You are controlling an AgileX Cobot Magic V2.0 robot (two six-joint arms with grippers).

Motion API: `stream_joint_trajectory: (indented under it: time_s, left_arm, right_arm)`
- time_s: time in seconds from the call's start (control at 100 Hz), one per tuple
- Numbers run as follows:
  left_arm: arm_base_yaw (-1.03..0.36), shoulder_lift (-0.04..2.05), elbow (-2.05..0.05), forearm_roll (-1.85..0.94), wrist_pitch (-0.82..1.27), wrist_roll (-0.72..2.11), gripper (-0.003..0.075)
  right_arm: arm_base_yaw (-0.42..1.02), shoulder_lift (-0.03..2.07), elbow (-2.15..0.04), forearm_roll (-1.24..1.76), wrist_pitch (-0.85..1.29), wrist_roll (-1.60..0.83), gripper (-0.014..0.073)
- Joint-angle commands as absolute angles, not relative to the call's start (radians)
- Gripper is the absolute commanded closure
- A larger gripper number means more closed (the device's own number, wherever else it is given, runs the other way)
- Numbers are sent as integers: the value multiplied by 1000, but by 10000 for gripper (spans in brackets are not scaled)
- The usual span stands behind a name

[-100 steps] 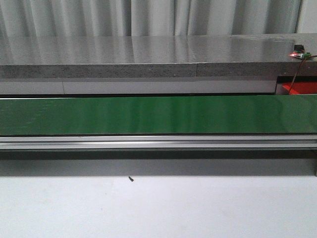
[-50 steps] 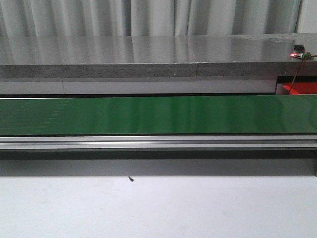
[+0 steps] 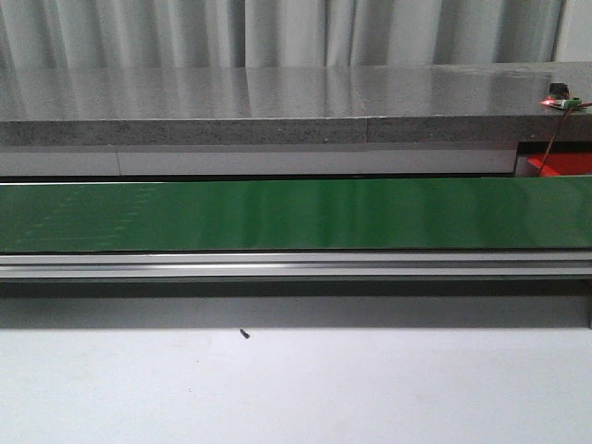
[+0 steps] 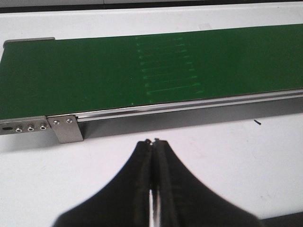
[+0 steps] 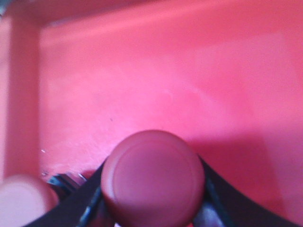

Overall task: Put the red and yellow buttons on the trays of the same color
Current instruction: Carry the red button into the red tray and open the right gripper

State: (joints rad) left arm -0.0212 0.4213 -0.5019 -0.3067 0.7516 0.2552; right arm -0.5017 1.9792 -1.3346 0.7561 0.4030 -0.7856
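Note:
In the right wrist view my right gripper (image 5: 154, 201) is shut on a red button (image 5: 152, 172), held just over the floor of the red tray (image 5: 189, 71). A second red button (image 5: 19, 201) lies in the tray beside my fingers, blurred. In the front view only a corner of the red tray (image 3: 561, 165) shows at the far right, and neither arm shows. In the left wrist view my left gripper (image 4: 152, 142) is shut and empty over the white table (image 4: 246, 156), just in front of the green belt (image 4: 94, 75). No yellow button or yellow tray is in view.
The green conveyor belt (image 3: 296, 215) runs across the whole width, with an aluminium rail (image 3: 296, 266) along its near side. A grey stone ledge (image 3: 277, 102) lies behind it, with a small circuit board (image 3: 559, 100) at the far right. A small dark speck (image 3: 244, 333) lies on the white table.
Only the belt has moved in the front view. A small red light on the board at the far right was lit before and is still lit now.

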Motion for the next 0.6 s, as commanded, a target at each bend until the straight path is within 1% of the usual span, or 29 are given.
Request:
stream_joint_trajectory:
  time_s: [0.0,0.1,0.15,0.22,0.27,0.34,0.39,0.59]
  left_arm:
    - [-30,427,-529,-333,683,251,740]
    - [-30,427,-529,-333,683,251,740]
    - [-30,427,-529,-333,683,251,740]
    - [-30,427,-529,-333,683,251,740]
    - [-30,427,-529,-333,683,251,740]
    - [-30,427,-529,-333,683,251,740]
    - [-30,427,-529,-333,683,251,740]
    - [-30,427,-529,-333,683,251,740]
  right_arm:
    - [-508,1942,-1368,781,376,-792,515]
    - [-508,1954,-1368,770,379,-792,510]
    - [-508,1960,-1368,765,383,-792,483]
    - [-508,1964,-1368,763,384,-792,394]
    - [-508,1965,-1368,763,385,-792,286]
    - [-508,1965,-1368,763,382,-792,161]
    - [-508,1963,-1368,763,381,-792,114]
    - [-508,1930,-1368,739,380,-792,126]
